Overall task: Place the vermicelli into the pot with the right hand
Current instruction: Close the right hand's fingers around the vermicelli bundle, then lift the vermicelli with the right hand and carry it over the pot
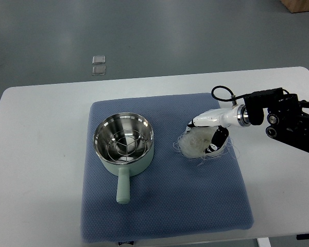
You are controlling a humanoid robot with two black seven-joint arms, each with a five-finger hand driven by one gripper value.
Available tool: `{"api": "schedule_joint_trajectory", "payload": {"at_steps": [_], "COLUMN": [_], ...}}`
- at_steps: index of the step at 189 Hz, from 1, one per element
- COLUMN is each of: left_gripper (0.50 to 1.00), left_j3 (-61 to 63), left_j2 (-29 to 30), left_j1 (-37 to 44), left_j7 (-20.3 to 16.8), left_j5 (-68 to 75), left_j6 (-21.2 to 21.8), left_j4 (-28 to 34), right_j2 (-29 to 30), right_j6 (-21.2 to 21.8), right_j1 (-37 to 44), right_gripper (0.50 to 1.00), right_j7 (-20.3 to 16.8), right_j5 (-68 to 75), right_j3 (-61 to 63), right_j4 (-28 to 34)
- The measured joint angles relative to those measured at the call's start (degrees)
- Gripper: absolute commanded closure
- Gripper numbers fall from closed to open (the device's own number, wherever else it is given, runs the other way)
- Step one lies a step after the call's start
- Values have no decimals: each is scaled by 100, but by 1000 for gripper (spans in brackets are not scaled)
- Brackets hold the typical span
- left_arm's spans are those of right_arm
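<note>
White vermicelli (198, 144) sits on the mat (165, 206) as the right hand (212, 135) closes on it, seemingly gripping; next comes a lift leftward to the pot (124, 146).

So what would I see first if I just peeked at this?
Probably the robot's right hand, reaching in from the right and curled over a white tangle of vermicelli on the blue mat. Next, the shiny pot with its pale green handle, sitting left of the noodles.

Pale green pot (124, 165), steel inside; white vermicelli (194, 144); blue mat (170, 200); white table (36, 154).
</note>
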Motion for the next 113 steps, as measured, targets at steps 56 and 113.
{"api": "schedule_joint_trajectory", "payload": {"at_steps": [56,113], "left_gripper": [500,500], "left_j3": [0,0], "left_j2": [0,0], "left_j1": [0,0], "left_j7": [0,0], "left_j5": [0,0], "left_j6": [0,0], "left_j4": [0,0], "right_j2": [-15,-9], "right_j6": [-15,32], "right_j1": [247,1011], "right_gripper": [1000,1000], "right_j7": [-2,12], "right_j5": [-38,36], "right_j3": [-9,21], "right_j4": [-2,-32]}}
